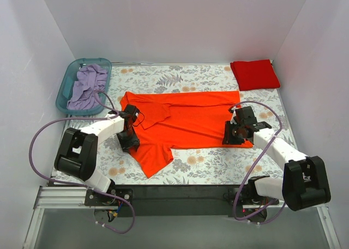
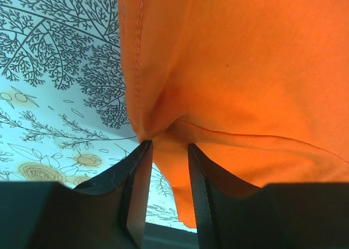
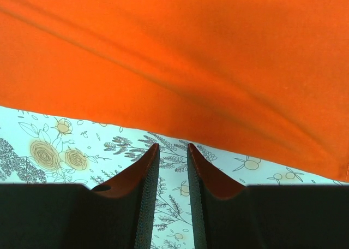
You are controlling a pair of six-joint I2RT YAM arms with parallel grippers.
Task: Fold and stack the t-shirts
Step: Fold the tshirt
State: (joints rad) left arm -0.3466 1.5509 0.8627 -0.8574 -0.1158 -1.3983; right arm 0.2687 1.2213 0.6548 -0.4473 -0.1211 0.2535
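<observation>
Plainly, the left pincer [image 2: 170,146] stood partly open over the orange t-shirt [image 1: 191,120]. A fold of the shirt's stitched edge ran down between the two black fingers [image 2: 139,194], and the cloth puckered at their tips. To the left of that pincer the flowered counter [image 1: 212,164] lay bare. To its right and beyond it, the shirt spread flat across the middle of the counter, with one sleeve trailing toward the near edge.

The right pincer [image 3: 173,146] held nothing. Its jaws stood a little apart, with the counter's pattern showing in the narrow gap. It sat just short of the orange shirt's hem, which crossed right ahead of the fingertips. In the overhead view this pincer was at the shirt's near right corner.

The red t-shirt [image 1: 254,74] lay folded into a neat square well beyond the right pincer, in the far right corner of the counter and apart from the orange one. Beyond the left pincer and off to its left sat a teal basket [image 1: 65,90] with a lilac cloth [image 1: 87,85] heaped inside.
</observation>
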